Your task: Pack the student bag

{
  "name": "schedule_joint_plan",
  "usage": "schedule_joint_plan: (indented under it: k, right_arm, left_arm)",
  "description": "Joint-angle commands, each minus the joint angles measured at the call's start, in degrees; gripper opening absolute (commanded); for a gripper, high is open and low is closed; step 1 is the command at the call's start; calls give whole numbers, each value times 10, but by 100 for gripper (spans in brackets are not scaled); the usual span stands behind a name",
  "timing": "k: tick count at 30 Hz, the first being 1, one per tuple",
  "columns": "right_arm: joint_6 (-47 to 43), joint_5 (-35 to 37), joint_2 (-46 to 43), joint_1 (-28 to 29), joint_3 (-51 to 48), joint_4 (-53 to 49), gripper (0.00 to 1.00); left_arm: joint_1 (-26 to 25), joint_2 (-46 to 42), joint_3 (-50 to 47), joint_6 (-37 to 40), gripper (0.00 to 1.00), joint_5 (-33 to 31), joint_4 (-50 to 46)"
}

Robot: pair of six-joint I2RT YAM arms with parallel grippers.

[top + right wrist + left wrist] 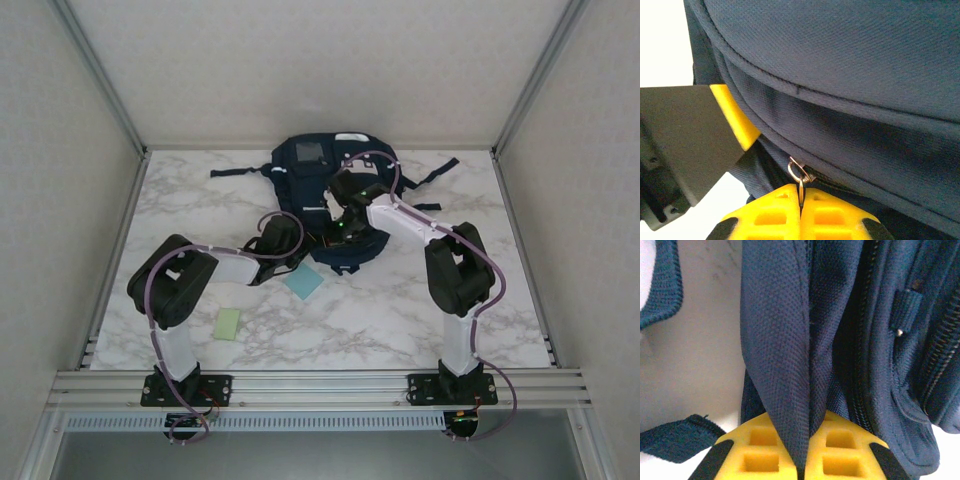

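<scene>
The student bag [300,172], coarse woven navy cloth with a grey square patch [309,152], lies at the middle of the table's [400,310] far edge, its straps [235,172] splayed to both sides. From above, both arms hide its near part. In the wrist views, the left gripper [802,462] is pinched tight on a fold [785,340] of its cloth, and the right gripper [801,212] is clamped on a small metal zip ring [796,172]. Toward the near edge lie a pale blue square [303,284] and a green slip [228,324], their material unclear.

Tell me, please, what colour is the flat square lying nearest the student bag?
The flat square is light blue; the top external view shows it best.
</scene>
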Motion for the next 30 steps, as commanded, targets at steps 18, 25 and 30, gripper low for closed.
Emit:
schedule_joint_plan:
  k: [18, 25, 30]
  right_arm:
    - [-358, 226, -72, -75, -91, -96, 0]
    - [-510, 178, -32, -139, -54, -19, 0]
    - [-569, 147, 26, -193, 16, 24, 0]
  left_arm:
    - [146, -122, -23, 193, 0, 134, -188]
    - [173, -105, 23, 247, 0, 188, -232]
    - [178, -105, 42, 294, 0, 192, -279]
